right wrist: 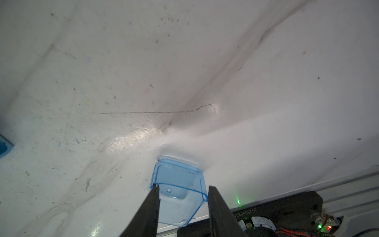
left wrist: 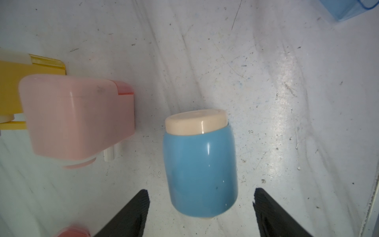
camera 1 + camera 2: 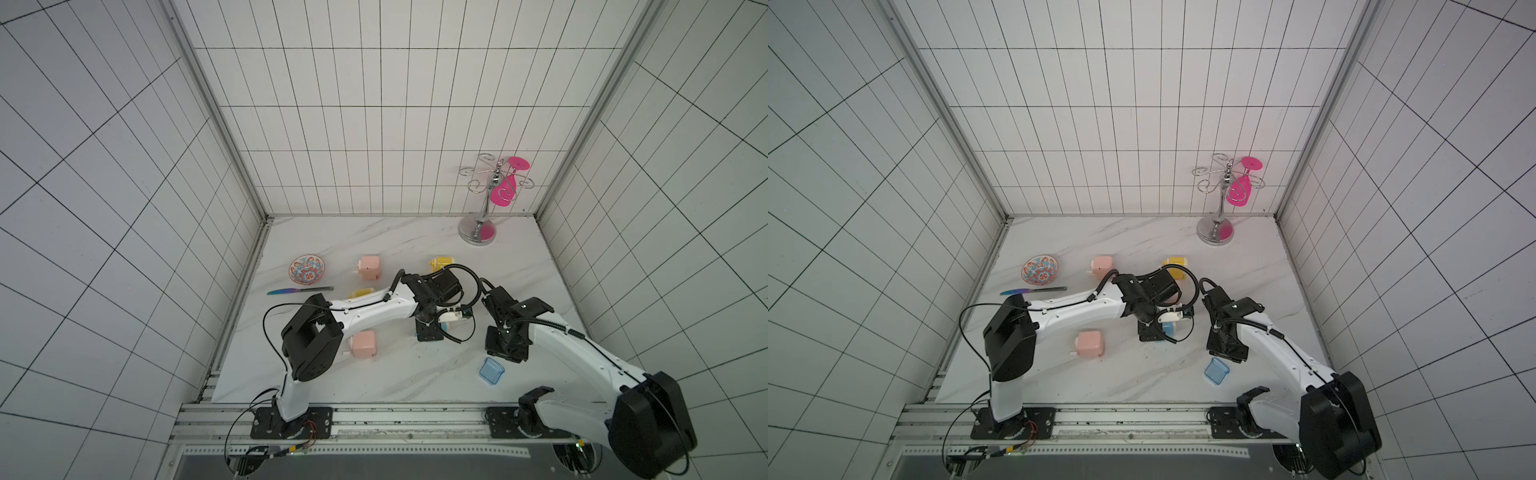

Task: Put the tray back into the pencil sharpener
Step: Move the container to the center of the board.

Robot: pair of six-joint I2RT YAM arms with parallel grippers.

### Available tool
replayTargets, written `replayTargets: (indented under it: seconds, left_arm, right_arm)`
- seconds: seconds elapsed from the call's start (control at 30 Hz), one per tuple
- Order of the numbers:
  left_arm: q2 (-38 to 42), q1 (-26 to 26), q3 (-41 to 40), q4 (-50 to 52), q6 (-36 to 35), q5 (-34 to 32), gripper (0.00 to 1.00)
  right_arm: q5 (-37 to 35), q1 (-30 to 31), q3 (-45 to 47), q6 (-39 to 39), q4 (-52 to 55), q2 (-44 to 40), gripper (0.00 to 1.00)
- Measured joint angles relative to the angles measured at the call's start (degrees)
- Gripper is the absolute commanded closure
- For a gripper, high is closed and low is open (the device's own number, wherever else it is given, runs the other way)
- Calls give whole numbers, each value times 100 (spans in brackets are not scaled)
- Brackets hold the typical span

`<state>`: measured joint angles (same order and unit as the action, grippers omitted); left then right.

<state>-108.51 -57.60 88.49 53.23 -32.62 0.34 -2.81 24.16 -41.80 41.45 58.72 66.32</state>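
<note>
The blue pencil sharpener (image 2: 201,164) with a cream cap stands on the marble table; in a top view only a bit of the sharpener (image 3: 1168,328) shows under the left arm. My left gripper (image 2: 201,189) is open, its fingers wide on either side of the sharpener and clear of it. The clear blue tray (image 3: 491,371) (image 3: 1217,371) lies on the table near the front right. My right gripper (image 1: 184,186) hovers above and just behind the tray (image 1: 176,176), its fingers not yet down around it, and the tray rests on the table. The tray's corner (image 2: 346,8) also shows in the left wrist view.
Three pink sharpeners (image 3: 368,267) (image 3: 363,344) and two yellow ones (image 3: 442,262) (image 3: 360,293) stand around the left arm. A patterned bowl (image 3: 306,270) and a knife (image 3: 299,290) lie at the left. A chrome glass rack (image 3: 478,228) with a pink glass (image 3: 505,189) stands back right.
</note>
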Motion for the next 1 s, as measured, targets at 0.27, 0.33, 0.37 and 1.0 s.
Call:
replayTargets:
  seconds: [0.27, 0.33, 0.37, 1.0]
  left_arm:
    - [514, 39, -55, -203, 2, -28, 16]
    - [511, 39, -63, -201, 2, -31, 16]
    - [511, 39, -66, -201, 2, -31, 16]
    - [627, 79, -192, -221, 26, -173, 16]
  right_arm:
    - [-4, 114, 7, -17, -4, -20, 62]
    - [-7, 155, 7, -15, -2, 96, 62]
    - [-11, 188, 7, -15, 4, 142, 62]
    - [-140, 525, 7, 223, 153, 481, 56]
